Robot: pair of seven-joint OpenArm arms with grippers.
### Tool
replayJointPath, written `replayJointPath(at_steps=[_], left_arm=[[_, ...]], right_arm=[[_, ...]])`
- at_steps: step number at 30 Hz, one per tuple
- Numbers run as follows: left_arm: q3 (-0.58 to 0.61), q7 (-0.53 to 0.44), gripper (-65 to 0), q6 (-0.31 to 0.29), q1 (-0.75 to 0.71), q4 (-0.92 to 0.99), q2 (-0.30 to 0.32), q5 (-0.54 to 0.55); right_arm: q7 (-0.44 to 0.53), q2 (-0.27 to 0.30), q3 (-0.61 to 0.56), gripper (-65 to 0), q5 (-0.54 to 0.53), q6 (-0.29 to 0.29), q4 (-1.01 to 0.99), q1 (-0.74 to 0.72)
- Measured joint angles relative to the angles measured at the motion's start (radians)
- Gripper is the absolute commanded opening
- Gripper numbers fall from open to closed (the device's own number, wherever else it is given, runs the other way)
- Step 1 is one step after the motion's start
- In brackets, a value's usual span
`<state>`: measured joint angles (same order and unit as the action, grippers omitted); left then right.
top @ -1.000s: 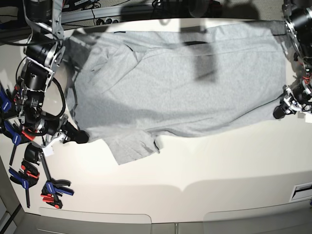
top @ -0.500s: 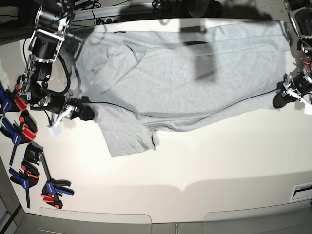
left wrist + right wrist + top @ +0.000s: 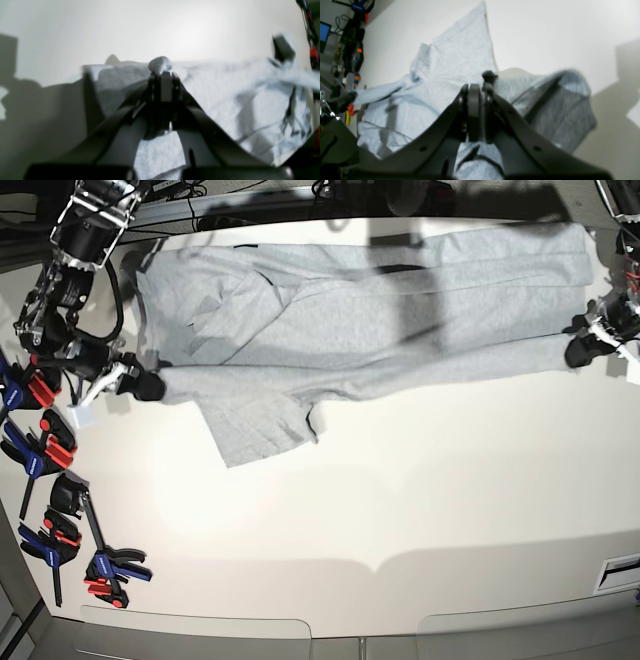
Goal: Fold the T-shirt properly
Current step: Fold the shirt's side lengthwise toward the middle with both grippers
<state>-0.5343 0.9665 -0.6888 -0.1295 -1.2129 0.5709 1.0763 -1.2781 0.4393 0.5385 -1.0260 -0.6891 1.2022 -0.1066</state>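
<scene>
Both grippers have pulled the T-shirt (image 3: 380, 310) edge further up the table (image 3: 400, 510) vs before. Left gripper (image 3: 582, 350) & right gripper (image 3: 148, 387) each clamped on fabric, shirt stretched btwn them.

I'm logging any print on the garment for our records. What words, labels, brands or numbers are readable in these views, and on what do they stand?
None can be read.
Light heather-grey cotton T-shirt: only plain fabric shows; no lettering visible in any view.
Blue and red clamps at the table edge: any marking is too small to read.
White table: no text shows.
</scene>
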Motion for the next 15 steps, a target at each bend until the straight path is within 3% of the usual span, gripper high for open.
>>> replayJointPath(at_steps=[15], left_arm=[[-0.033,0.029,-65.0,0.0,-0.035,0.0,0.0,0.027]], right_arm=[[-0.005,-0.005,0.033,-65.0,0.002,0.0,0.0,0.096]])
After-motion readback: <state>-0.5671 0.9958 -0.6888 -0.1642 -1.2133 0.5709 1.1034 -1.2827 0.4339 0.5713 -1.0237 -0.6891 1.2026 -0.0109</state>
